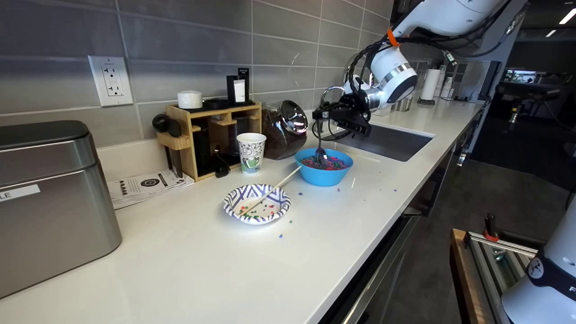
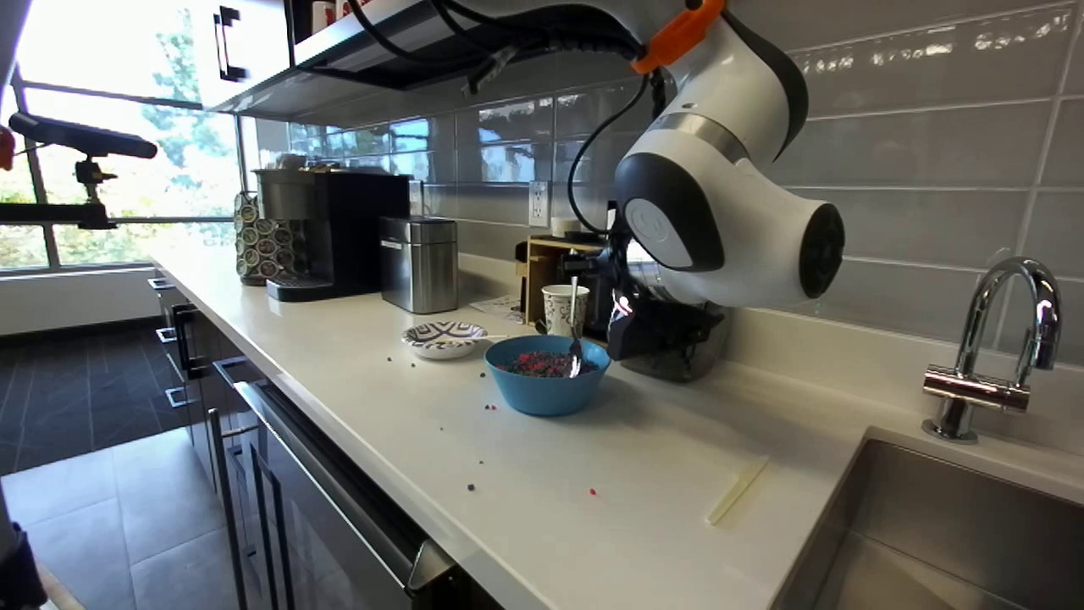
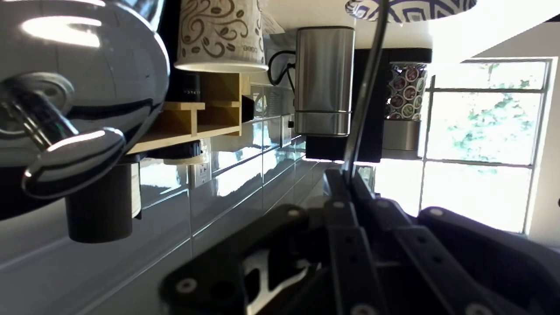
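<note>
My gripper (image 3: 348,176) is shut on a metal spoon (image 3: 366,94), gripping the upper part of its handle. In both exterior views the spoon (image 1: 321,154) hangs nearly upright, its bowl end low in a blue bowl (image 1: 324,177) filled with small multicoloured bits. Above that blue bowl (image 2: 546,395) the gripper (image 1: 318,115) holds its jaws level. Beside it stands a patterned paper bowl (image 1: 230,215) with a few coloured bits inside. A thin wooden stick (image 1: 275,187) leans across from the paper bowl to the blue bowl's rim. The spoon's tip is partly among the bits.
A paper cup (image 1: 251,153), a wooden organizer (image 1: 186,150) and a tilted glass jar (image 1: 280,135) stand behind the bowls. A steel bin (image 1: 49,207) is farther along. Loose bits dot the counter. The sink (image 2: 923,508), faucet (image 2: 965,385) and a pale strip (image 2: 737,491) lie opposite.
</note>
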### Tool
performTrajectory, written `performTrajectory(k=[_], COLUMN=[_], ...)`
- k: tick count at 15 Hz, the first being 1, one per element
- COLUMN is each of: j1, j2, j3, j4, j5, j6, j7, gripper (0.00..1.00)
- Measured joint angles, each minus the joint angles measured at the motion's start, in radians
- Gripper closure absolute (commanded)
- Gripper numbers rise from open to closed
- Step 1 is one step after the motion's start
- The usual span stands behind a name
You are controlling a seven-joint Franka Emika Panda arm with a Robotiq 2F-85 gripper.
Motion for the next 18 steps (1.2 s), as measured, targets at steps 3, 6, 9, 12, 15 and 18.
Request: performTrajectory(k=[3, 6, 9, 12, 15, 18], j1=[0.000, -0.001, -0.004, -0.006, -0.007, -0.009], j2=[0.011, 0.027, 0.043, 0.058, 0.072, 0.084], j3=[-0.001, -0.005, -0.008, -0.010, -0.010, -0.011], j4=[0.000, 0.000, 0.003, 0.009, 0.015, 0.019], j5=[0.023, 0.054, 0.081, 0.099, 0.115, 0.131], j6=[0.016, 0.021, 0.021, 0.026, 0.035, 0.042], j7=[0.066, 0.128, 0.188, 0.238, 0.285, 0.333], gripper=[1.00, 1.00, 1.00, 1.00, 1.00, 1.00])
